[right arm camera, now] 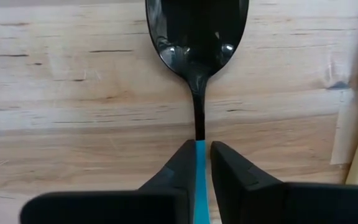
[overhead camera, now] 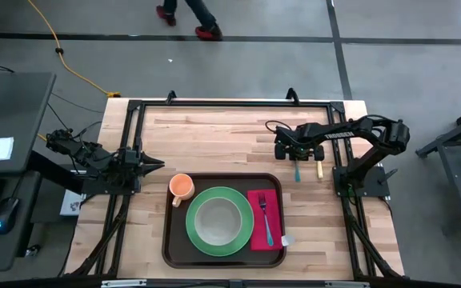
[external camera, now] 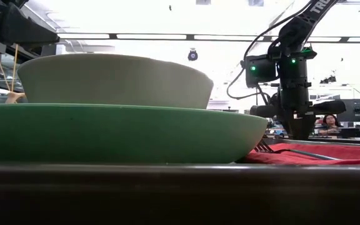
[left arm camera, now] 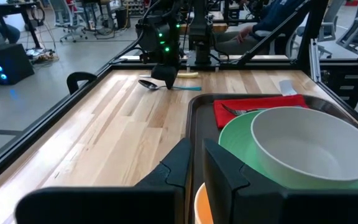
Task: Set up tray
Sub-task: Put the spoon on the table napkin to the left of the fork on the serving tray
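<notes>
The dark brown tray (overhead camera: 166, 240) lies at the table's near middle. It holds a green plate (overhead camera: 243, 205) with a pale bowl (overhead camera: 217, 221) on it, an orange cup (overhead camera: 182, 186), and a red napkin (overhead camera: 258, 236) with a fork (overhead camera: 266, 220) on top. Beyond the tray, a spoon (right arm camera: 197, 37) with a dark bowl and teal handle lies flat on the wood. My right gripper (right arm camera: 201, 152) points down over it, closing on the handle. At the table's left edge my left gripper (left arm camera: 196, 155) waits, its fingers a narrow gap apart with nothing between them. My right gripper is closing its two fingers on the spoon's teal handle (right arm camera: 199, 168), just behind the thin dark neck. The fingers come from above, pointing down, one on each long side of the handle. The spoon lies flat on the table, bowl up.
A knife with a cream handle (overhead camera: 320, 169) lies on the wood just right of the spoon. Black frame rails (overhead camera: 230, 102) run around the table. Bare wood stretches across the far left part (overhead camera: 206, 136). A person walks on the floor beyond the far edge.
</notes>
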